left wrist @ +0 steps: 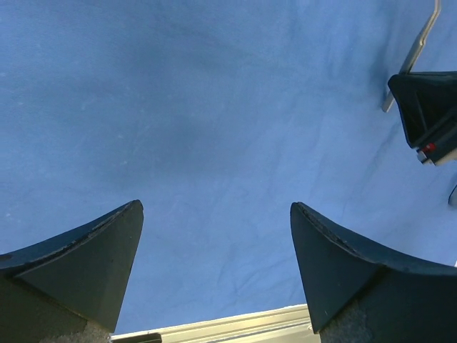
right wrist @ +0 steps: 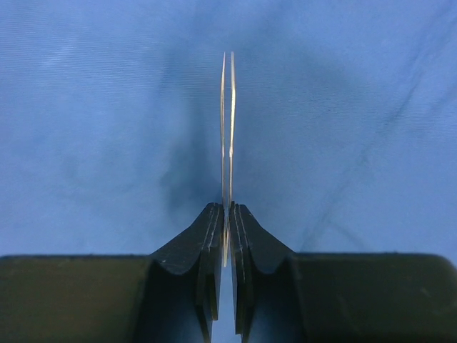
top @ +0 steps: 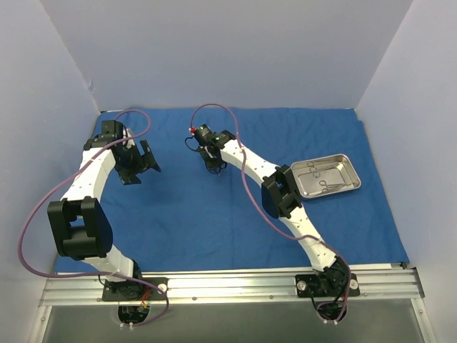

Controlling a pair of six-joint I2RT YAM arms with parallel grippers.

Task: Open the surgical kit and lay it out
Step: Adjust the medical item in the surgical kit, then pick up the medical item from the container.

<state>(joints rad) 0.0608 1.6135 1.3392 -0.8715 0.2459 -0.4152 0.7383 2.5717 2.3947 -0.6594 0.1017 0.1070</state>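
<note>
My right gripper (right wrist: 227,214) pinches a thin tool (right wrist: 227,121) that points straight out ahead of it, over the cloth (right wrist: 86,107). My left gripper (left wrist: 216,207) hangs spread wide, nearby.

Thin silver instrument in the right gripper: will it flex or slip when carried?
The thin silver instrument looks like rigid steel, so it probably won't flex. The right gripper pinches only one end, and polished metal may pivot in that grip. It seems light; on the royal-blue cloth wrap it should not roll.
</note>
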